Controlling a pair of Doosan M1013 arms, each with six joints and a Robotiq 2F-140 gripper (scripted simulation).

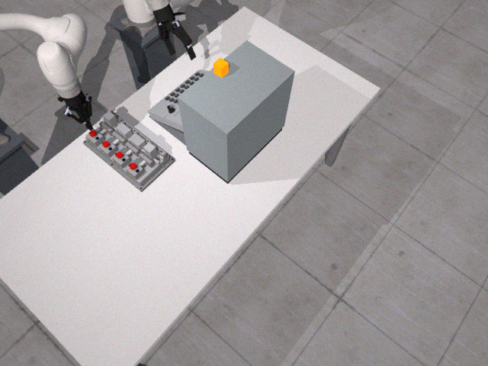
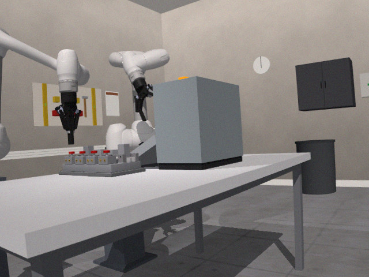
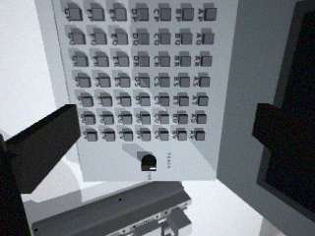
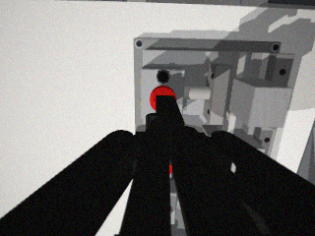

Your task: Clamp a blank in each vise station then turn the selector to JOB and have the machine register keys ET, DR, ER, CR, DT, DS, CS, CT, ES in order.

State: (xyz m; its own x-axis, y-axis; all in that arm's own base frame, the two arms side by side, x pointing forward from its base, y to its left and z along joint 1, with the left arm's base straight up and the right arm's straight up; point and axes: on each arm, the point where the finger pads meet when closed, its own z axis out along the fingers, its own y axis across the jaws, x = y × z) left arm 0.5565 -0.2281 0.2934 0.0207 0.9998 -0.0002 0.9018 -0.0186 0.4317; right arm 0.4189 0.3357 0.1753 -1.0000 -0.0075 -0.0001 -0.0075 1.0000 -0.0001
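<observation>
Key entry remains at the keypad point(image 1: 157, 113) point(image 3: 197, 159) below the wide-spread left hand point(image 1: 181, 55) point(image 2: 144, 118) point(image 3: 166, 120); clamping seems unfinished, the closed, empty right hand point(image 1: 91, 127) point(image 2: 70, 143) point(image 4: 165, 100) above an end valve knob point(image 1: 93, 133) point(image 2: 71, 152) point(image 4: 154, 97).

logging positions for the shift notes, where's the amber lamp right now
In the top view, the amber lamp sits on top of the big grey cabinet, near the edge on the keypad side.

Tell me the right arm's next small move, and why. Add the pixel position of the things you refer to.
Probably lower the shut black right gripper point(image 1: 91, 129) point(image 2: 70, 144) point(image 4: 164, 110) onto the round red valve knob point(image 1: 92, 133) point(image 2: 71, 152) point(image 4: 158, 93) at the row's end: its fingers hover just above, touching nothing.
</observation>
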